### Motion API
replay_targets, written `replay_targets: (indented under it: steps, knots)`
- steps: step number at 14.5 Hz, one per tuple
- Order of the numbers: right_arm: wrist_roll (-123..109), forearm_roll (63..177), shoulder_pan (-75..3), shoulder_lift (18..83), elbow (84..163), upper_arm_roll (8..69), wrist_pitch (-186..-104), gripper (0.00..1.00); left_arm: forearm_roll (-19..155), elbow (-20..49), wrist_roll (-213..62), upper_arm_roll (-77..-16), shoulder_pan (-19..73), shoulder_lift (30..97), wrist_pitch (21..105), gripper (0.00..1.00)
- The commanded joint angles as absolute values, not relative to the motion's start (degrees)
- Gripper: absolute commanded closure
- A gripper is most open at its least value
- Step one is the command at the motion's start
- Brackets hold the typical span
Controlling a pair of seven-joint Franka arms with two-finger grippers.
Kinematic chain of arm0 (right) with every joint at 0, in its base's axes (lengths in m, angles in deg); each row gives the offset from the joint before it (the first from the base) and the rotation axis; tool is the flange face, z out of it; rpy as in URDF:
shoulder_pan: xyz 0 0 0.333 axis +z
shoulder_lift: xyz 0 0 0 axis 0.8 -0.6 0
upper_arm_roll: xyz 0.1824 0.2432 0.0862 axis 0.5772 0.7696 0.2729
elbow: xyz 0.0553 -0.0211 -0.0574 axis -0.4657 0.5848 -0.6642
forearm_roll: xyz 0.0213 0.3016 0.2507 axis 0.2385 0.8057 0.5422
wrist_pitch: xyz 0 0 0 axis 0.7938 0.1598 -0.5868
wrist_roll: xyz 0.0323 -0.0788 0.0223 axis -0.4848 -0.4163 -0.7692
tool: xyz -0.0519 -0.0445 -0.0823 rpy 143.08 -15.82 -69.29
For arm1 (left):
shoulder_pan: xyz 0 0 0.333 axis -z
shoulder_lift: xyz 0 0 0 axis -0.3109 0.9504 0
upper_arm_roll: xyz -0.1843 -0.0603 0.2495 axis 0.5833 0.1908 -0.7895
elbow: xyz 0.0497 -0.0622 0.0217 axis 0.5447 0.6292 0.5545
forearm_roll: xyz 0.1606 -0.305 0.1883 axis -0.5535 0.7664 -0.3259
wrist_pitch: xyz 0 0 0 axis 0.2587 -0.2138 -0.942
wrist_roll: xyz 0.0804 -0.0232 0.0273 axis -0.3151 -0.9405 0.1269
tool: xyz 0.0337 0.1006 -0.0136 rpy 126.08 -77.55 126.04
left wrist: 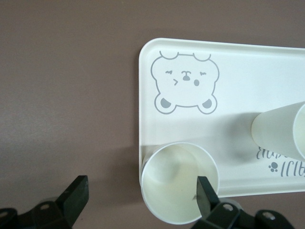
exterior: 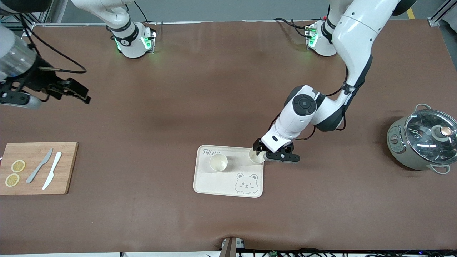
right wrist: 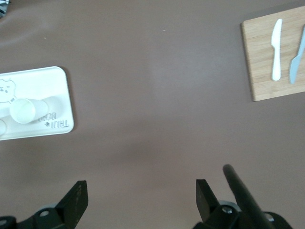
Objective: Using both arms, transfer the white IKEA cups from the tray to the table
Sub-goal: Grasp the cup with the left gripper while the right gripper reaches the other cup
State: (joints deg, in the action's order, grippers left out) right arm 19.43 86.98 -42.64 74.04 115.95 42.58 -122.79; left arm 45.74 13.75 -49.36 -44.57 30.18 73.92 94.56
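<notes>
Wrist footage alone shows the left gripper [left wrist: 141, 200] spread, one finger above a cup [left wrist: 178, 183]; right gripper [right wrist: 141, 200] released.

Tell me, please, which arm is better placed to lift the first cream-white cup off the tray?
Left. The left gripper is open above the corner cream-white tapered cup on the cream bear-print tray; the right gripper moves open over bare table.
</notes>
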Motion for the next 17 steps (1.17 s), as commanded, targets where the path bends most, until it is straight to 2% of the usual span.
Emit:
replay_targets:
  steps: [1,4,7,10,12,13,14,15,17]
  knots:
    - [23.55,88.57,-39.86,71.54,113.33,42.16,-124.23,0.0,43.39,13.42,-48.11,-44.49,29.98,75.38,97.08,0.0]
    - [28.18,93.85,-37.76,66.36,110.51,42.16,-126.78,0.0,42.33,13.5,-48.03,-44.75,29.98,76.62,98.93,0.0]
    - [37.94,92.81,-30.74,59.42,110.51,42.08,-138.1,0.0,42.24,13.42,-48.03,-44.93,29.98,77.23,100.16,0.0]
    - [44.81,89.29,-26.51,52.21,108.32,42.08,-143.83,0.0,42.33,13.42,-48.03,-45.11,29.89,78.64,102.71,0.0]
    - [45.26,89.11,-25.27,47.11,104.9,41.99,-144.28,0.0,42.33,13.42,-47.94,-45.11,29.89,78.82,102.71,0.0]
    - [45.35,88.94,-25.01,45.53,104.1,41.99,-144.8,0.0,42.5,13.42,-46.02,-45.11,30.06,78.82,102.71,0.14]
    - [45.44,88.93,-24.66,44.47,103.92,41.99,-146.11,0.0,42.33,13.76,-40.0,-45.11,30.15,78.82,102.71,0.97]
    - [45.7,88.67,-24.13,43.32,103.91,41.99,-148.04,0.0,40.94,14.03,-37.42,-45.28,30.59,78.82,102.71,1.0]
    - [48.76,87.97,-23.08,40.43,103.83,41.9,-151.91,0.0,35.58,13.86,-35.21,-45.19,30.6,78.99,102.71,1.0]
